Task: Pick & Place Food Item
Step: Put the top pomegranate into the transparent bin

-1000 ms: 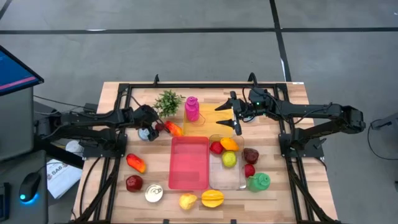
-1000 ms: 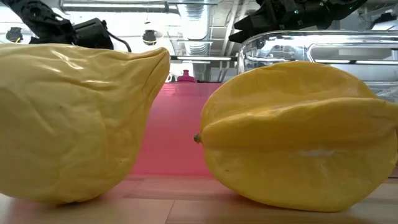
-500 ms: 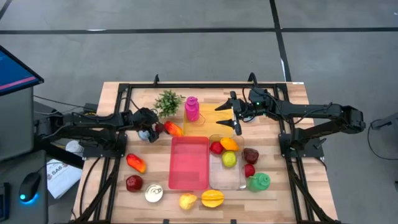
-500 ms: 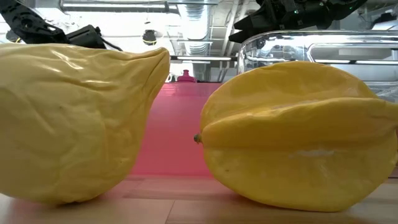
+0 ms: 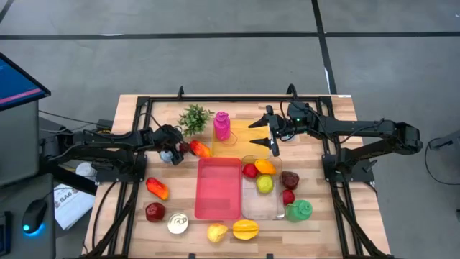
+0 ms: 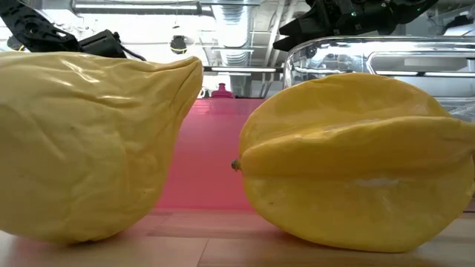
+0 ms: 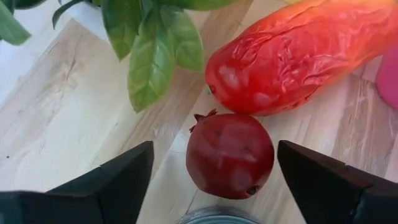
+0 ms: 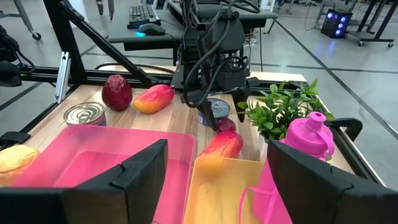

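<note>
A dark red pomegranate rests on the wooden table next to a red-orange fruit and a green plant. My left gripper points down at a slant over the pomegranate, open. Its fingers stand one on each side of the fruit with a gap to each. In the high view the left gripper is left of the pomegranate. My right gripper hangs open over the yellow tray with nothing between its fingers.
A tin can stands just beneath my left gripper. A pink bottle is behind the pink tray. A clear container holds three fruits. Loose fruits and another can lie along the near edge.
My left gripper has sunk slightly toward the table at the pomegranate. Nothing on the table has moved.
</note>
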Controlling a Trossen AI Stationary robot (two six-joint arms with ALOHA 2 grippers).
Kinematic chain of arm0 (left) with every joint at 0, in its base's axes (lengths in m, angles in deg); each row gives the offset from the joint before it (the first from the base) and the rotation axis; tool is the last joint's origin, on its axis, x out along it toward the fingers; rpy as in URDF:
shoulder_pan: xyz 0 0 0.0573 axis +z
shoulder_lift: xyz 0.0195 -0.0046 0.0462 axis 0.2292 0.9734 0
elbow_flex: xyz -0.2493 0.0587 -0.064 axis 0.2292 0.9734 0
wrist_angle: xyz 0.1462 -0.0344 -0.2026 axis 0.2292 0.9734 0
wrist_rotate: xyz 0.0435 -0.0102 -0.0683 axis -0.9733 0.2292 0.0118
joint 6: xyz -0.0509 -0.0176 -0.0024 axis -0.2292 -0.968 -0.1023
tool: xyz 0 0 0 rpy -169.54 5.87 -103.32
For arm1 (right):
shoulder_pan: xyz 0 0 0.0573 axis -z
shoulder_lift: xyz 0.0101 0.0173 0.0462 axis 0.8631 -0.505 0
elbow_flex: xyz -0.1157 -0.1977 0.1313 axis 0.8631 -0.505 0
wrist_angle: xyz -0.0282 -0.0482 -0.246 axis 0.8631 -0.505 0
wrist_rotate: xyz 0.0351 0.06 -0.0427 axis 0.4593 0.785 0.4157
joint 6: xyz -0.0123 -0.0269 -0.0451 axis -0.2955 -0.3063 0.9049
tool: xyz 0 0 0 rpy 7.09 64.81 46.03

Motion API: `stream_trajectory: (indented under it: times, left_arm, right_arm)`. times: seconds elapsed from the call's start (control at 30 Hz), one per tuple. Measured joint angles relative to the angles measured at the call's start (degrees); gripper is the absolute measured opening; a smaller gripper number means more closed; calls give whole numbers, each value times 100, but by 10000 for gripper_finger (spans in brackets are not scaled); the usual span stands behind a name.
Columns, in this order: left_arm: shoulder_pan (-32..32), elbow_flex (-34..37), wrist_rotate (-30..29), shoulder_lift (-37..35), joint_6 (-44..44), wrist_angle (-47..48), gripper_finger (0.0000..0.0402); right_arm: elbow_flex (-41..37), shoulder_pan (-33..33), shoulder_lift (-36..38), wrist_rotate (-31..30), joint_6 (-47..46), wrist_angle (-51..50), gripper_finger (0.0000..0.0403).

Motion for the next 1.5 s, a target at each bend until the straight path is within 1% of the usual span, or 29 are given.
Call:
stream_trajectory:
  times: [0.2,0.43,0.53,0.63,0.77,1.03,1.2,1.37,1.5]
  left_arm:
    - [-5,0,0,0,-22,2,266]
    - [-114,0,5,0,-22,2,182]
    - [-116,0,72,0,-23,0,159]
    - [-116,0,157,0,-23,-2,157]
    - [-116,0,173,0,-24,-2,166]
    - [-116,-20,229,-15,-24,-55,158]
    - [-116,-169,474,-15,-33,-64,162]
    - [-118,-388,554,-17,26,-58,158]
    - [-118,-558,883,-41,24,-59,162]
  right_arm:
    - [0,0,0,2,0,-2,270]
    - [0,0,0,0,0,-5,270]
    - [0,0,0,0,0,-7,270]
    - [0,0,0,2,0,-7,270]
    - [0,0,0,0,0,-7,270]
    - [0,0,0,0,0,-4,270]
    - [0,0,0,0,0,-3,270]
    - [0,0,0,1,2,68,270]
    - [0,0,0,0,2,74,270]
